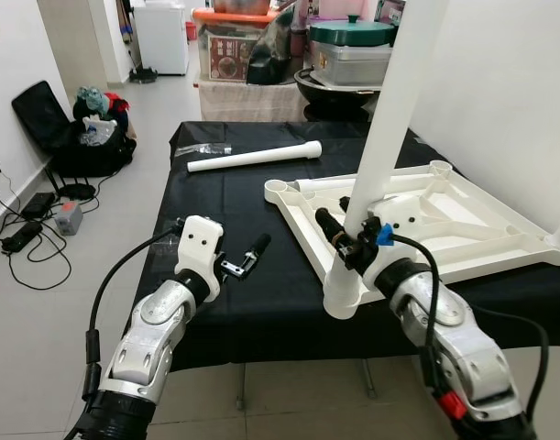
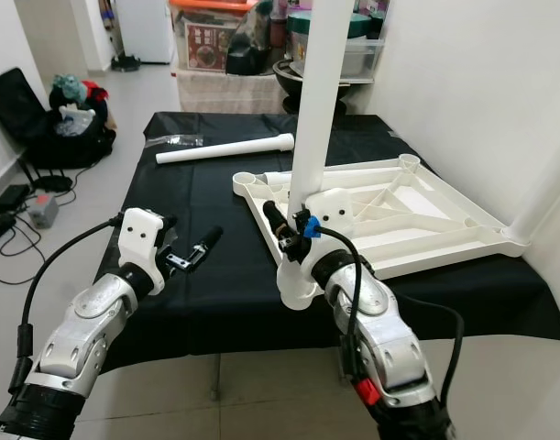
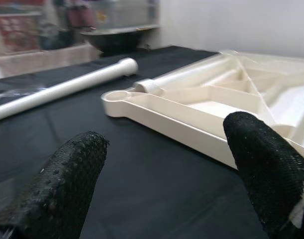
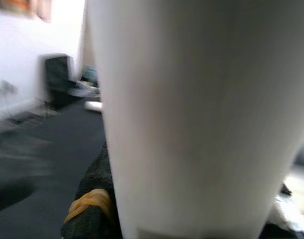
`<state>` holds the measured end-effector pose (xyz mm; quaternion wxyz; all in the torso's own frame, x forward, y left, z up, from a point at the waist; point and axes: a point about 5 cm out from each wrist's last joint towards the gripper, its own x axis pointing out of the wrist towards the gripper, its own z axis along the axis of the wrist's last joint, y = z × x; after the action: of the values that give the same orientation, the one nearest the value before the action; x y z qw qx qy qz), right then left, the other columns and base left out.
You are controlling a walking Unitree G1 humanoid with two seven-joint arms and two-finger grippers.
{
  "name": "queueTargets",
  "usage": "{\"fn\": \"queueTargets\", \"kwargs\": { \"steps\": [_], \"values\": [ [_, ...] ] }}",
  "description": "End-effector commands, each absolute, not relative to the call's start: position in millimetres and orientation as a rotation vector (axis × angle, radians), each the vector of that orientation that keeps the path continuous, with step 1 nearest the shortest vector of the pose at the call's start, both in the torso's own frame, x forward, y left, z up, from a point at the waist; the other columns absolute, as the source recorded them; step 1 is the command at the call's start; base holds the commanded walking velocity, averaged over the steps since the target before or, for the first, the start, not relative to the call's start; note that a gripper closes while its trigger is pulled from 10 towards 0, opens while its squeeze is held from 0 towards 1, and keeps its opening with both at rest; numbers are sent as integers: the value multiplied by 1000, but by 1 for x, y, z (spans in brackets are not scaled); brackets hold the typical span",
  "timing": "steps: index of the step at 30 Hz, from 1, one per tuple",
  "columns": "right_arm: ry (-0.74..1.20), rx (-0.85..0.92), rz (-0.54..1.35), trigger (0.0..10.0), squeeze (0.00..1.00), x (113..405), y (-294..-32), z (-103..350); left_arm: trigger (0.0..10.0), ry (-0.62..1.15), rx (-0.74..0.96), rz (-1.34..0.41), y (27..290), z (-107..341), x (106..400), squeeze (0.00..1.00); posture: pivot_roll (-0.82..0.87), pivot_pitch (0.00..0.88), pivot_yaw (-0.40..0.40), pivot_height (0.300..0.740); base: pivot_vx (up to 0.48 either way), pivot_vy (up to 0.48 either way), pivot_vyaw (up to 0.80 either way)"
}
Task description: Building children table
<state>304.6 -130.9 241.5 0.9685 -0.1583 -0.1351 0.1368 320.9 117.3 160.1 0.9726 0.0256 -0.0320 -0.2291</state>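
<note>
The white tabletop [image 1: 444, 240] lies upside down on the black-covered table [image 1: 225, 206]. A white leg [image 1: 389, 110] stands upright in its near corner socket [image 1: 342, 295]. My right gripper [image 1: 348, 231] is shut on this leg just above the socket; the leg [image 4: 191, 114] is close up in the right wrist view, with one finger [image 4: 92, 209] against it. A second leg [image 2: 541, 183] stands at the tabletop's right corner. A third leg [image 1: 254, 158] lies loose at the back left. My left gripper [image 1: 247, 257] hovers open over the cloth, left of the tabletop [image 3: 171, 119].
A small clear plastic bag [image 1: 204, 148] lies by the loose leg. On the floor to the left are a black chair with bags [image 1: 69, 128] and cables [image 1: 23, 240]. Boxes and pots [image 1: 348, 50] stand behind the table. A white wall [image 1: 499, 82] rises on the right.
</note>
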Motion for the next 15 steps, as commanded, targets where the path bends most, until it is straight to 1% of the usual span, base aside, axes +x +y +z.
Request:
{"fn": "queueTargets", "kwargs": {
  "steps": [1,2,3,4,5,6,7,8,9,12,14,15],
  "values": [
    [-512,-518,319,10000,0,306,-109,290,10000,-59,57,-480,114,158,322,0,-32,0,17,740,0,0,0],
    [-707,-667,379,10000,0,302,-89,338,10000,-57,68,-499,111,157,324,0,-32,0,17,740,0,0,0],
    [-707,-667,379,10000,0,302,-89,338,10000,-57,68,-499,111,157,324,0,-32,0,17,740,0,0,0],
    [-830,-755,412,10000,0,294,-76,369,10000,-56,76,-513,109,157,325,0,-32,0,17,740,0,0,0],
    [-830,-755,412,10000,0,294,-76,369,10000,-56,76,-513,109,157,325,0,-32,0,17,740,0,0,0],
    [-924,-819,437,10000,0,286,-67,393,10000,-60,78,-518,107,159,326,0,-25,0,11,740,0,0,0],
    [-924,-819,437,10000,0,286,-67,393,10000,-60,78,-518,107,159,326,0,-25,0,11,740,0,0,0],
    [-980,-882,451,10000,0,281,-63,408,10000,-66,77,-515,107,161,328,0,-14,0,-9,740,0,0,0],
    [-1015,-945,450,10000,0,280,-61,415,10000,-66,75,-503,110,162,329,0,-20,0,11,740,0,0,0],
    [-1040,-979,442,10000,0,279,-60,420,10000,-65,74,-494,113,162,329,0,-22,0,16,740,0,0,0],
    [-1047,-1009,372,10000,0,284,-69,429,10000,-49,81,-490,117,157,324,0,-4,0,-2,740,0,0,0],
    [-1047,-1009,372,10000,0,284,-69,429,10000,-49,81,-490,117,157,324,0,-4,0,-2,740,0,0,0]
  ]
}}
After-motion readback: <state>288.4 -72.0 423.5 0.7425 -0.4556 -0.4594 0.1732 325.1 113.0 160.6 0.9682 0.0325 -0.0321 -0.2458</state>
